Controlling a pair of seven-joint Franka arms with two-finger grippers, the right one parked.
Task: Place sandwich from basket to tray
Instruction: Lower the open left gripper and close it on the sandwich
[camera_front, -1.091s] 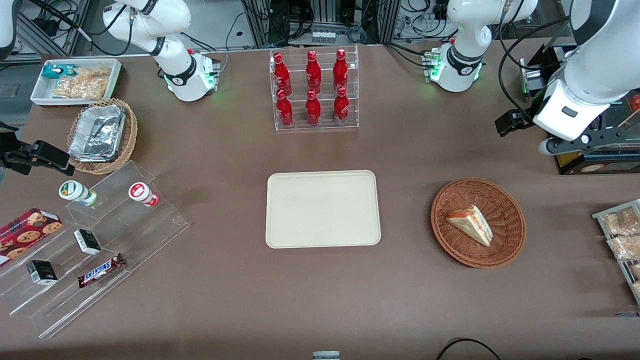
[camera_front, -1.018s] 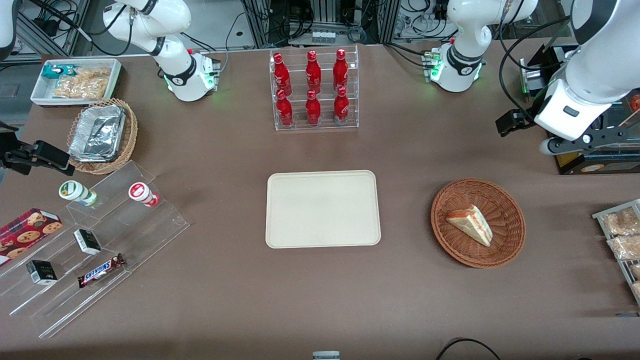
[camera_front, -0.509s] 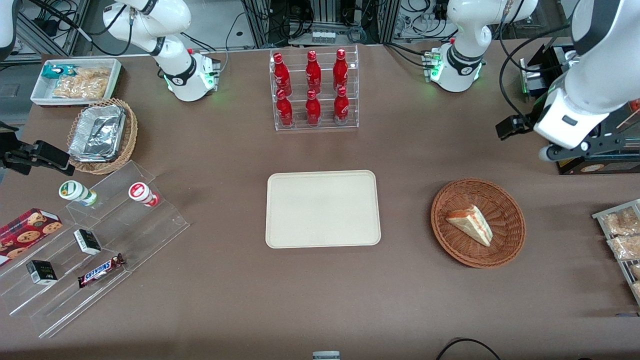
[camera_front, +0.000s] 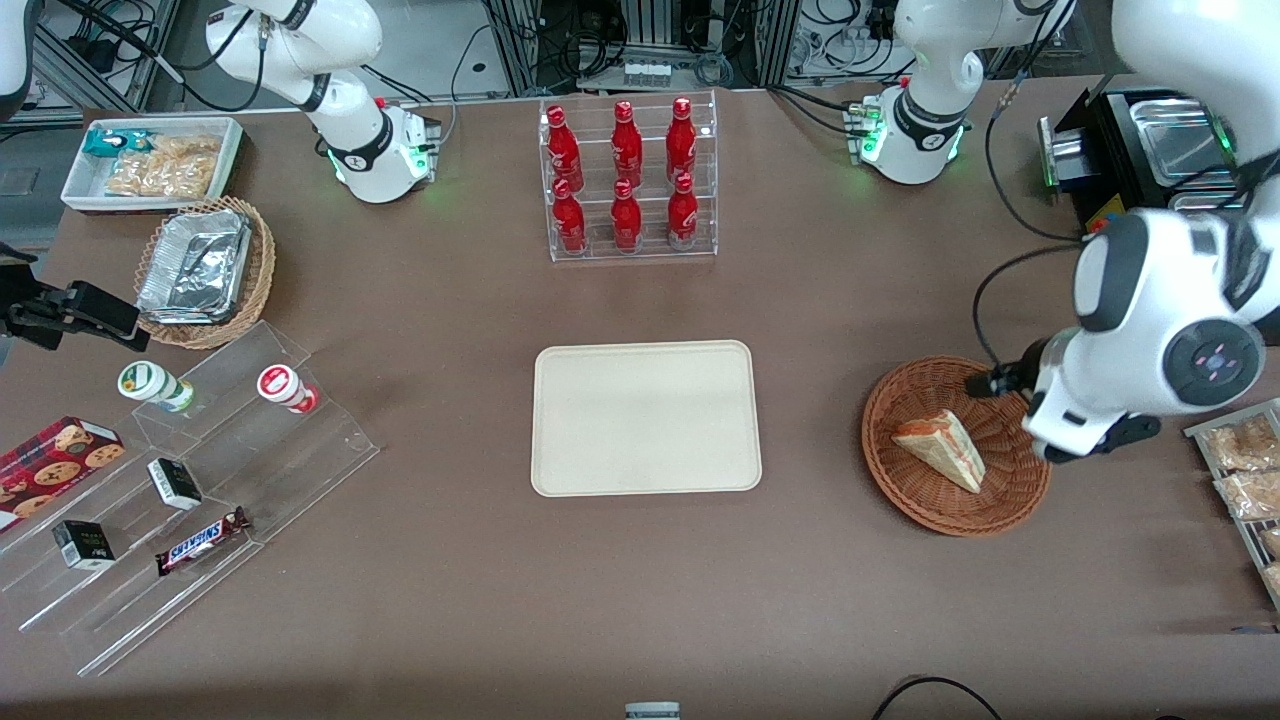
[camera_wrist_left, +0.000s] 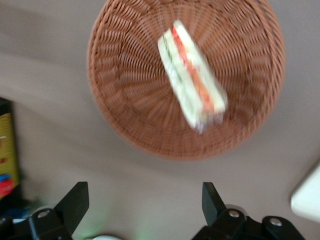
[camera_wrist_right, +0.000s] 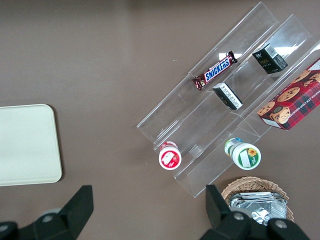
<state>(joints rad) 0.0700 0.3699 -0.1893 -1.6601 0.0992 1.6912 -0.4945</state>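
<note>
hovering above the basket (camera_front: 955, 446) at its rim toward the working arm's end of the tabletop (camera_front: 640, 600), the gripper (camera_wrist_left: 142, 207) is spread wide and holds nothing. the sandwich (camera_front: 940, 450) lies on its side in the middle of the basket, wrap on, untouched. the tray (camera_front: 645, 418) sits bare, well apart toward the tabletop's middle. this looks like the approach step. next, i judge, the gripper must centre over the wedge, line its fingers across the bread faces, then descend and close gently.
</note>
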